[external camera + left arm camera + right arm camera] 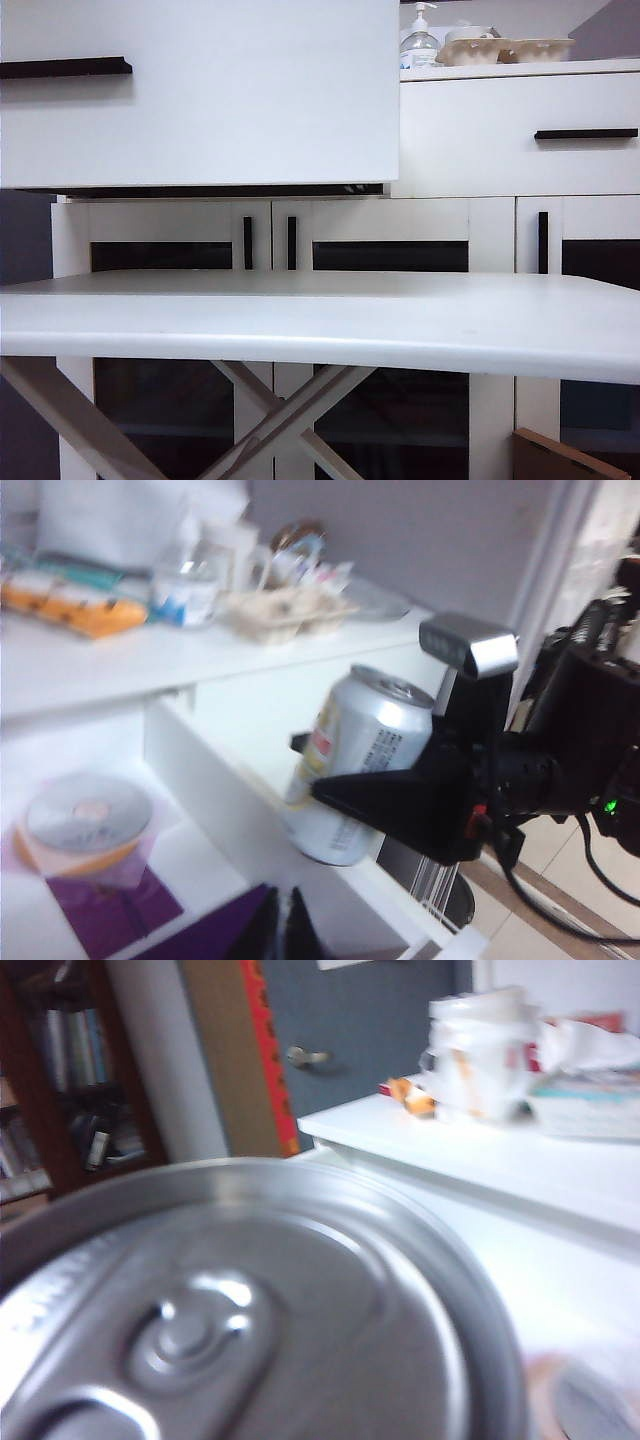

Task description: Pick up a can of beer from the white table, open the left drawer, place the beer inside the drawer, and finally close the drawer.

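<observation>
The can of beer (350, 750), silver with a gold-and-red label, hangs tilted at the side rim of the open left drawer (230, 810). My right gripper (330, 780) is shut on it, one black finger across its side. The can's lid (250, 1310) fills the right wrist view and hides the fingers there. My left gripper (283, 900) is shut on nothing and hovers over the drawer's inside. In the exterior view the left drawer (250, 100) stands pulled out with its black handle (65, 67) at the left. The white table (320, 320) lies below. Neither gripper shows there.
Inside the drawer lie a disc spindle (85, 820) and a purple sheet (130, 910). A pump bottle (419, 42) and egg cartons (510, 48) stand on the cabinet top above the shut right drawer (480, 140). A black bin (440, 890) stands on the floor beside the drawer.
</observation>
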Tool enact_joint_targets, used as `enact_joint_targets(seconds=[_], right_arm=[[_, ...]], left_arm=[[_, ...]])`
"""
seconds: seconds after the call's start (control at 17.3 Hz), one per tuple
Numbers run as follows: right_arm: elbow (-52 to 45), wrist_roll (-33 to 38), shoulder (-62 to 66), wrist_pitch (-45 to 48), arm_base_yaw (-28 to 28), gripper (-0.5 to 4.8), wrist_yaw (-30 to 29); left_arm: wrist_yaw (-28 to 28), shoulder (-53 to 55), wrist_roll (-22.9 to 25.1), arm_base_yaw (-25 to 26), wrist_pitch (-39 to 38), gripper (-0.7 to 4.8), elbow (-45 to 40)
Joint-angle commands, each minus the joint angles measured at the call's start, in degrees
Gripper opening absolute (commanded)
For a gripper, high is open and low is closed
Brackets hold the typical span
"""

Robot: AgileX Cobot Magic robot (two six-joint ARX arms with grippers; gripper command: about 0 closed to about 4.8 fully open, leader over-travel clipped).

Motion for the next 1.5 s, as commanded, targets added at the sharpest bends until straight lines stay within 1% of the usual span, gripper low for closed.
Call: enact_joint_targets(seconds=[0.06, 0.12, 0.17, 0.29, 0.4, 0.64, 1.1, 1.39, 1.44, 1.5], right_arm=[[5.4, -0.1, 3.3, 2.4, 0.8, 2.12, -0.3], [6.3, -0.2, 4.5, 1.8, 1.4, 2.12, -0.2], [6.6, -0.4, 5.1, 1.5, 1.4, 2.12, -0.1], [6.6, -0.6, 5.8, 1.0, 1.5, 2.12, -0.1], [6.6, -4.5, 6.1, -3.2, 2.0, 2.12, 0.3], [6.6, -9.0, 6.8, -7.6, 2.2, 2.12, 2.9], [6.6, -9.1, 10.0, -11.6, 3.5, 2.12, 3.4], [6.6, -9.0, 11.3, -16.3, 3.5, 2.16, 4.6], [6.6, -9.0, 11.4, -16.6, 3.5, 2.82, 3.7], [6.6, -9.0, 11.4, -16.9, 3.5, 4.58, 3.7]], left_arm=[[-9.5, 2.5, 9.5, -3.4, -11.2, -0.06, 5.7], [-14.0, 4.0, 12.8, -5.8, -15.1, -0.06, 8.1], [-16.7, 5.2, 14.4, -7.5, -17.9, -0.06, 10.0], [-20.2, 7.9, 16.1, -9.3, -22.1, -0.06, 13.7], [-21.4, 10.3, 16.9, -11.9, -24.0, -0.06, 15.7], [-21.6, 10.7, 16.9, -12.3, -23.8, -0.06, 15.7], [-22.3, 10.7, 16.9, -12.3, -24.0, -0.06, 15.9], [-22.3, 10.7, 16.8, -12.3, -24.0, -0.06, 15.9], [-22.3, 10.7, 16.8, -12.3, -24.0, -0.06, 15.9], [-22.3, 10.7, 16.8, -12.3, -24.0, -0.06, 15.9]])
